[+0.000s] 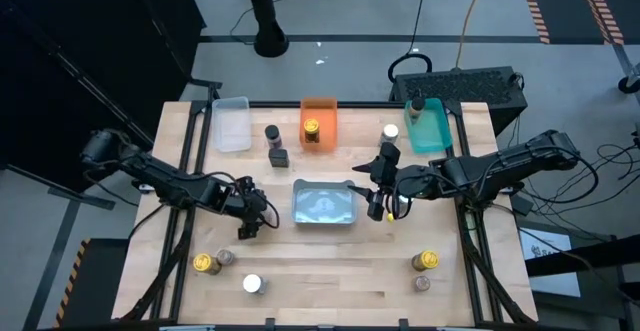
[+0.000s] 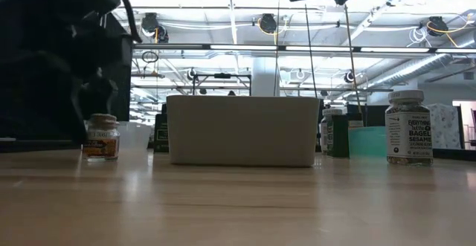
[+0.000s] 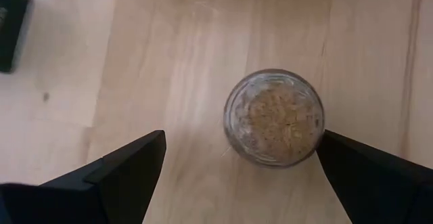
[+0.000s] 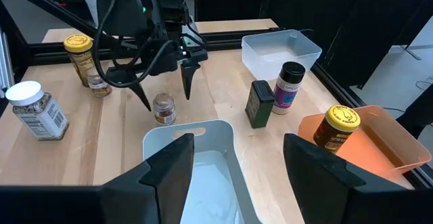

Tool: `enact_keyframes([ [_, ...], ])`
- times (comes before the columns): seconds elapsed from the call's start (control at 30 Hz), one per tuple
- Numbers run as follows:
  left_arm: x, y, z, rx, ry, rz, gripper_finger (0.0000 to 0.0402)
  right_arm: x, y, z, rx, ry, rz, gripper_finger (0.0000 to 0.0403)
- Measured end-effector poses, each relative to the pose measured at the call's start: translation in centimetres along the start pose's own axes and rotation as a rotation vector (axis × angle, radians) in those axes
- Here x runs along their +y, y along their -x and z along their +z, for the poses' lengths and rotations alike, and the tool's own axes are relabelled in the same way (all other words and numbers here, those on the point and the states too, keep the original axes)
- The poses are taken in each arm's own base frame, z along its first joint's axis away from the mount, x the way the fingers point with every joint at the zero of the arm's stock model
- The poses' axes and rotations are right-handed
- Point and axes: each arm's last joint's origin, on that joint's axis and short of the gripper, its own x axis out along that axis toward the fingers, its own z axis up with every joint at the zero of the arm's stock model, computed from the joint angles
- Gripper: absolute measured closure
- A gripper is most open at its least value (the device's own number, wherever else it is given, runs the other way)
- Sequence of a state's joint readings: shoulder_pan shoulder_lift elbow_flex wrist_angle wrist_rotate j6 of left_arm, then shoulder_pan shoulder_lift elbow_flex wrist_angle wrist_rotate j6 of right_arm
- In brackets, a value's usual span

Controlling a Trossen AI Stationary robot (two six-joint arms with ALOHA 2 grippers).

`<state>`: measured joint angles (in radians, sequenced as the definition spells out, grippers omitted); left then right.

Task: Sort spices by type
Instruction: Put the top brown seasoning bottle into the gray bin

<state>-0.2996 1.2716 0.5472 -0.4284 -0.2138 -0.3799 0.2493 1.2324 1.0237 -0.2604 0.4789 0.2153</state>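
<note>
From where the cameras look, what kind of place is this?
Probably a lab or workshop: a wooden table carrying two robot arms, cables across the concrete floor, and exposed ceiling ducts with strip lights over more benches.

Found a small clear jar [image 3: 274, 118] of tan grains upright on bare wood, left of centre. Noted a black-lidded jar [image 1: 271, 132] with a purple label standing near the back. Saw a gold-lidded jar [image 1: 312, 129] upright inside the orange bin [image 1: 328, 106], and a white-lidded jar [image 1: 390, 132] standing to its right. Counted three upright at the front left: a gold-topped jar [image 1: 204, 262], a small brown-topped jar [image 1: 224, 257] just beside it, and a white-topped jar [image 1: 252, 284] nearer the edge. Spotted a yellow-capped jar [image 1: 425, 261] and a small brown-capped jar [image 1: 422, 283] close together at the front right.
</note>
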Motion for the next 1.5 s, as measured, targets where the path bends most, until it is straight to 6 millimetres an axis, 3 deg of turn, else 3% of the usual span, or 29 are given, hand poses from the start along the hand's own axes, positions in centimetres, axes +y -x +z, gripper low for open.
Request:
enact_keyframes([
  [0.37, -0.4, -0.1, 0.5, -0.084, -0.033, -0.03, 0.0027, 0.0, 0.0, 0.0, 0.0, 0.003, 0.0, 0.0193],
  [0.47, -0.4, -0.1, 0.6, -0.088, -0.032, -0.034, 0.0059, 0.0, 0.0, 0.0, 0.0, 0.004, 0.0, 0.0193],
  [0.77, -0.5, -0.1, 0.6, -0.086, -0.032, -0.047, 0.0206, 0.0, 0.0, 0.0, 0.0, 0.01, 0.0, 0.0193],
  [0.87, -0.6, 0.4, 1.0, -0.076, -0.037, -0.051, 0.0218, -0.1, 0.0, 0.0, -0.006, 0.022, -0.042, 0.0193],
  [1.1, -1.0, 4.6, 4.4, -0.109, -0.096, -0.077, 0.0218, -0.4, 0.3, -0.5, 0.04, 0.045, -0.08, 0.0193],
  [1.3, -0.8, 8.5, 8.2, -0.301, -0.155, -0.075, 0.0208, -0.5, 0.4, -0.7, 0.058, 0.061, -0.083, 0.0193],
  [1.4, -0.4, 8.8, 10.4, -0.415, -0.172, -0.057, 0.0209, -0.7, 0.6, -0.8, 0.076, 0.074, -0.088, 0.0193],
  [1.5, 0.1, 7.5, 11.5, -0.435, -0.196, -0.027, 0.0213, -0.8, 0.8, -0.9, 0.089, 0.072, -0.105, 0.0193],
])
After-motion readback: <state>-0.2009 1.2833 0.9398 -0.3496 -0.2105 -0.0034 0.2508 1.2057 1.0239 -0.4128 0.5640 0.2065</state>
